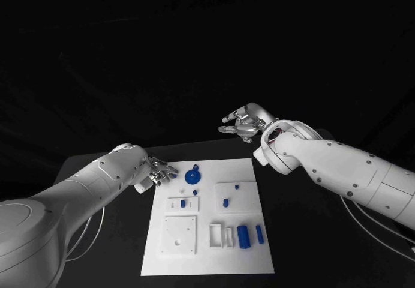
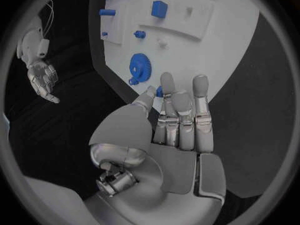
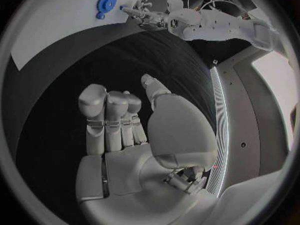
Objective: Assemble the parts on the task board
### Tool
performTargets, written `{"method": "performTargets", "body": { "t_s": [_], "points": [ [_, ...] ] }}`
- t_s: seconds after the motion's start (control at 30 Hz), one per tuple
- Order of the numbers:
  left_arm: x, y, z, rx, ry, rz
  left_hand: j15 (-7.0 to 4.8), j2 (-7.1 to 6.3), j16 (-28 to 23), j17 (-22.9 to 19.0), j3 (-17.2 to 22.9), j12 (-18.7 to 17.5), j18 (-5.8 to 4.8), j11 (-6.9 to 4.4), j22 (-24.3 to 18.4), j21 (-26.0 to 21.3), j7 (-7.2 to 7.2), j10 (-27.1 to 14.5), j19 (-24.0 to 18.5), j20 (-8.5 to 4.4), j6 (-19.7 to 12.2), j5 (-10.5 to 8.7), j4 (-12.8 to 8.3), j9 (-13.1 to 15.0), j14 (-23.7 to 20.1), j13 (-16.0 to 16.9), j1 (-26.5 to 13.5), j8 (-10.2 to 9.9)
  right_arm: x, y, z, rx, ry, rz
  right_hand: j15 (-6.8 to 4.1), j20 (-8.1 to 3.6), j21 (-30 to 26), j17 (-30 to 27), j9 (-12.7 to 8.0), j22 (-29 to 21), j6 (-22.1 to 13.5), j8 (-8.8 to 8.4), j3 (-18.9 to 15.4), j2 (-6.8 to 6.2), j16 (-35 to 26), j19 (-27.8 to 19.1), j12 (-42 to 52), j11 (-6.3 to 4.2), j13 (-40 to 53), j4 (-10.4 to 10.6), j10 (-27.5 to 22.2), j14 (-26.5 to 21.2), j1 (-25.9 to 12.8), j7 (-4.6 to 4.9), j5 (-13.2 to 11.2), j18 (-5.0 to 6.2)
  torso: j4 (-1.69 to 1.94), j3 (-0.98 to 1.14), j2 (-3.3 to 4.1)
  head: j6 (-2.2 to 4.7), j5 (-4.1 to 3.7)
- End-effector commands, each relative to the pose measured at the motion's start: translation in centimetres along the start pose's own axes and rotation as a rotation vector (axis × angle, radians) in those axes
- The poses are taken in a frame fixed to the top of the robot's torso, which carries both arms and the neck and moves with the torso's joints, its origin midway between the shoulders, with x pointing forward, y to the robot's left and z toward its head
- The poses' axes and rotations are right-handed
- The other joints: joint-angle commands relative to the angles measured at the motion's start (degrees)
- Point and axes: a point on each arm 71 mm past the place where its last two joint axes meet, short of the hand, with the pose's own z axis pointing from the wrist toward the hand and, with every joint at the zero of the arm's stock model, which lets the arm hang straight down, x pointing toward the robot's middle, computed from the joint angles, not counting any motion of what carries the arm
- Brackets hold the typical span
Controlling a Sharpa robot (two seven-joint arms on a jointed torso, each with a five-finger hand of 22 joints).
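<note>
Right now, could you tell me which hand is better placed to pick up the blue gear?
Left. Its hand sits beside the gear at the board's far corner; the right hand hovers beyond the board.

The gear (image 1: 195, 176) lies on the task board (image 1: 259, 255) at its far left corner; the left hand (image 1: 161, 173) sits just left of the gear, the right hand (image 1: 244, 123) beyond the board's far edge

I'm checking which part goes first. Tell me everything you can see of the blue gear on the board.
The blue gear is a round, toothed disc with a raised hub, plastic by its look, lying flat near the far left corner of the white task board. A small blue round part sits against its edge. The left hand is close beside it; contact cannot be told.
</note>
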Motion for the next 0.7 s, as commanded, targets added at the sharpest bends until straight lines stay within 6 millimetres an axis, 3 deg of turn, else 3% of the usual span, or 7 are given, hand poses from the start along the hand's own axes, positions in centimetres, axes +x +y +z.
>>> {"method": "performTargets", "body": {
  "t_s": [0.03,0.27,0.7],
  "points": [
    [0.20,-0.07,0.02,0.009,0.016,0.005,-0.22,0.49,0.18,0.08,0.41,-0.32,-0.05,-0.11,1.08,0.40,-0.39,1.86,-0.20,-0.18,-0.26,0.42,-0.65,0.10,-0.06,-0.08,1.03,0.08,0.04,0.12,0.00,-0.008,0.006,-0.009,0.13,0.34,-0.04,0.07,0.00,6.17,-0.02,-0.10,0.40,0.30,-0.20,1.43,-0.01,-0.25,0.09,-0.03,-0.10,-0.07,0.19,0.15,-0.26,0.52,0.04,-0.07,-0.05,-0.01,0.00],
    [0.12,0.02,0.00,0.013,0.016,0.004,-0.18,1.86,0.23,0.12,2.09,-0.46,0.01,-0.01,1.11,0.59,-0.20,1.83,-0.28,-0.15,-0.73,2.01,-2.53,0.75,-0.12,-0.19,2.34,0.14,0.01,0.07,0.00,-0.007,0.006,-0.010,0.13,0.34,-0.04,0.07,0.00,6.17,-0.02,-0.10,0.40,0.30,-0.20,1.43,-0.01,-0.25,0.09,-0.03,-0.10,-0.07,0.19,0.15,-0.26,0.52,-0.03,-0.08,-0.03,0.06,0.13],
    [0.06,0.05,-0.05,0.034,0.018,0.001,-0.24,3.39,0.36,0.18,5.99,-0.31,0.17,0.18,1.12,1.21,-0.03,2.11,-0.53,-0.19,-0.28,6.82,-5.26,1.79,-0.02,-0.26,1.08,0.18,-0.14,-0.12,-0.04,-0.003,0.006,-0.012,0.12,0.33,0.00,0.14,0.00,6.17,0.05,-0.10,0.49,0.30,-0.13,1.44,0.03,-0.26,0.13,-0.01,-0.05,-0.05,0.20,0.14,-0.12,0.51,0.07,-0.12,-0.06,0.03,0.37]
  ]
}}
